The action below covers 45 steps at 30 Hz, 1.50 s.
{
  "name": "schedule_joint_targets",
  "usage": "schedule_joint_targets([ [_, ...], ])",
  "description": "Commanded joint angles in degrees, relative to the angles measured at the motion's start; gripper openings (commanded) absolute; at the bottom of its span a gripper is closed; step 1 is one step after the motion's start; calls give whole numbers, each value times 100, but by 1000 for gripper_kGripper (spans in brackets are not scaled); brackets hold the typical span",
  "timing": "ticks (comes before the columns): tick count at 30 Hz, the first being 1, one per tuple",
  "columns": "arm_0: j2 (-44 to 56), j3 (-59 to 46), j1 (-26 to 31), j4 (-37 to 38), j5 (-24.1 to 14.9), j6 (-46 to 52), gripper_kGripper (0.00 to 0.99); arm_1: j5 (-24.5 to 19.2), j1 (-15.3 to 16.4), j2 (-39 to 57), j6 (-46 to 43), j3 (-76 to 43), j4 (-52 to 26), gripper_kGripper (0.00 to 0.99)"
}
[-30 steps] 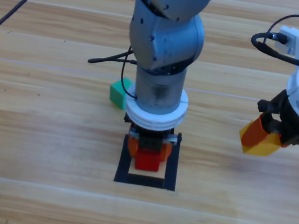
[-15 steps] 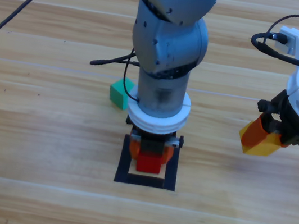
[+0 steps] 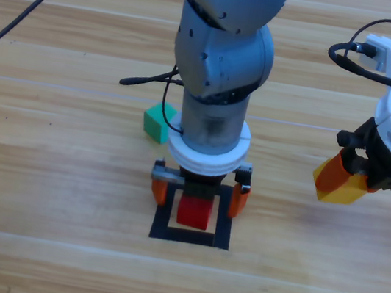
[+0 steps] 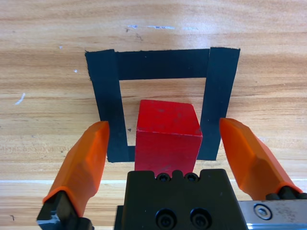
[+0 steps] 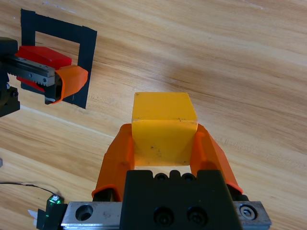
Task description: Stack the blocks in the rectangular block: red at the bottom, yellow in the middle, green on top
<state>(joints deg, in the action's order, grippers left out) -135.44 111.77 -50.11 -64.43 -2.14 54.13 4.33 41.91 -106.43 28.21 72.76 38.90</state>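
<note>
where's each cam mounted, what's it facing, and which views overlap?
High view: above the table, looking down; both grey arms, small teal-green cube.
Left wrist view: along the open left gripper at the small matte red cube inside the black tape frame.
Right wrist view: right gripper clamping the small yellow cube.
All share the red cube and frame.

**Item Count**

Cubes: three, namely one red cube (image 3: 193, 212) at lower centre, one yellow cube (image 3: 343, 186) at right, and one green cube (image 3: 155, 123) left of centre, partly hidden, so its shape is presumed. Black tape frames (image 3: 223, 227): one. Arms: two. Grippers: two, left gripper (image 3: 199, 193) and right gripper (image 3: 346, 181).
</note>
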Motion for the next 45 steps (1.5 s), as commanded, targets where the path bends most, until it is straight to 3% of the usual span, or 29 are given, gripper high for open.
schedule_joint_targets([
  [1, 290, -85, -78, 45, -199, -69, 969, 7, -157, -27, 71, -43, -111, 0],
  [7, 1098, 82, 28, -201, -445, -359, 976, -108, 45, 316, 300, -7, -67, 0],
  [13, 2179, 64, 687, -667, -629, -1282, 976, -204, 458, 246, 739, 564, 346, 0],
  [22, 3647, -815, 2058, -491, -568, -4499, 988, -152, 1319, -1873, 1460, 3666, 2913, 0],
  [26, 4438, -1808, 2920, 300, 592, -5808, 990, 33, 1539, -2813, 1644, 4923, 3774, 0],
  [27, 4728, -2256, 3473, 643, 1489, -6529, 990, 103, 1557, -2998, 1653, 5161, 3897, 0],
  [29, 4772, -2414, 4027, 686, 2333, -7179, 990, 156, 1574, -3235, 1688, 5451, 4020, 0],
  [35, 4781, -2924, 4150, 1161, 2886, -7663, 990, 165, 1574, -3490, 1908, 5767, 4029, 0],
  [45, 4746, -3372, 4335, 1460, 3018, -7381, 990, 156, 1574, -3833, 2365, 6233, 4064, 0],
])
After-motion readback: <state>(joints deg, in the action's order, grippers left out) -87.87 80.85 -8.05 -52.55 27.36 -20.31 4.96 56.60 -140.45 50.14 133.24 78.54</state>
